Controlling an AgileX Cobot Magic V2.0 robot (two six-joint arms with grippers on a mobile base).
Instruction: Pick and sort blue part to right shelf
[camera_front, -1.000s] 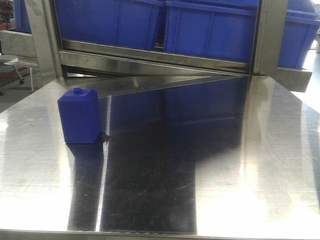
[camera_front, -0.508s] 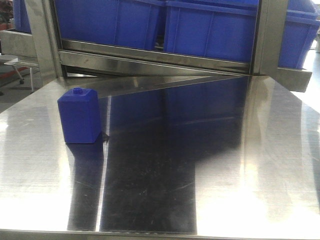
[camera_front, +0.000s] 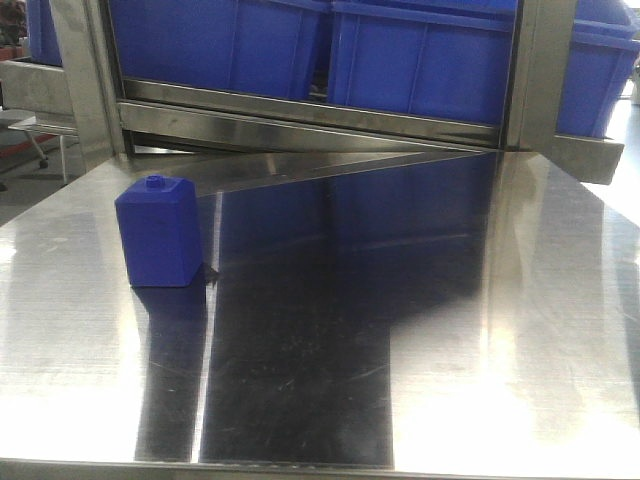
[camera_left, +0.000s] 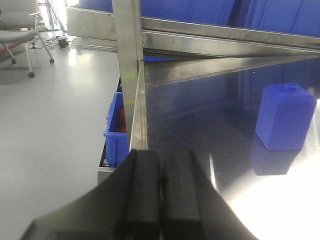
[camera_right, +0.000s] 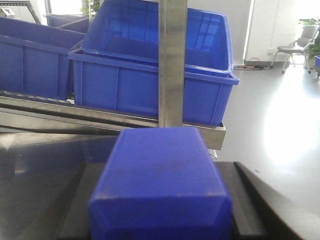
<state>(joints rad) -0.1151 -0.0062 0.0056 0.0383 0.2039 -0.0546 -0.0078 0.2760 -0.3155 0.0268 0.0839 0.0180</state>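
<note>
The right gripper (camera_right: 161, 207) is clasping the part (camera_right: 160, 172), the shelf (camera_right: 172, 65) lying ahead of it: pickup looking done, placing remaining. The left gripper (camera_left: 161, 170) is sitting pinched together, empty.

We read no text, label, brand or number in any view; blue part (camera_right: 160, 185), blue block (camera_front: 160, 235), bins (camera_right: 125, 90) of the right shelf (camera_front: 300, 112) and table (camera_front: 450, 350) all show plain unmarked faces.
</note>
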